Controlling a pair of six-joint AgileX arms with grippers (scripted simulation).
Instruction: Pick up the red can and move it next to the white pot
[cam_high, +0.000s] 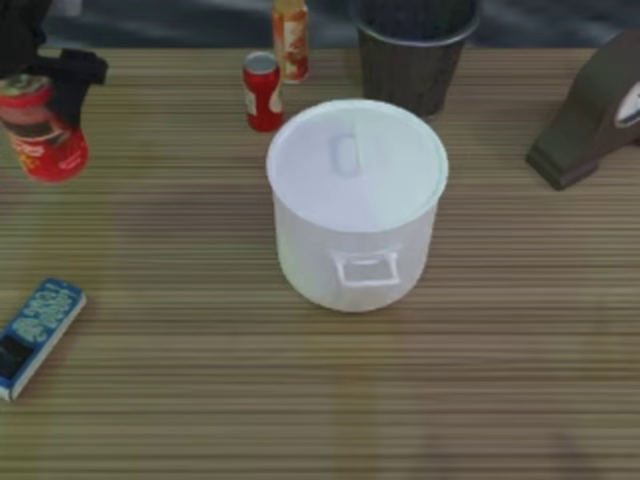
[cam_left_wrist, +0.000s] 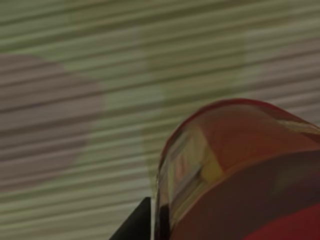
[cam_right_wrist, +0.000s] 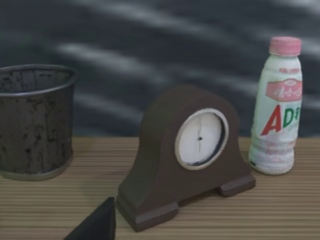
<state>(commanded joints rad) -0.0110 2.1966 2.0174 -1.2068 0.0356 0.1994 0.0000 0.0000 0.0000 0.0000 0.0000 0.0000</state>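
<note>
At the table's far left, the wide red can (cam_high: 45, 140) with its dark label band hangs tilted above the wood. My left gripper (cam_high: 48, 98) is shut on its upper part. The left wrist view shows mostly the striped table and, at lower right, the can's red body and dark band (cam_left_wrist: 240, 165), with one dark fingertip (cam_left_wrist: 135, 225) pressed against its side. The large white pot (cam_high: 357, 200) with flat lid and rectangular handle stands at the table's middle, well to the right of the can. My right gripper (cam_right_wrist: 165, 237) is parked off the top view and open; one fingertip (cam_right_wrist: 97, 225) shows.
A slim red soda can (cam_high: 262, 92) and a tall orange bottle (cam_high: 290, 38) stand behind the pot's left. A dark grey bucket (cam_high: 415, 50) is behind it. A brown mantel clock (cam_high: 590, 110) sits far right, a blue box (cam_high: 35, 335) near left, and a white bottle (cam_right_wrist: 277, 107) beside the clock.
</note>
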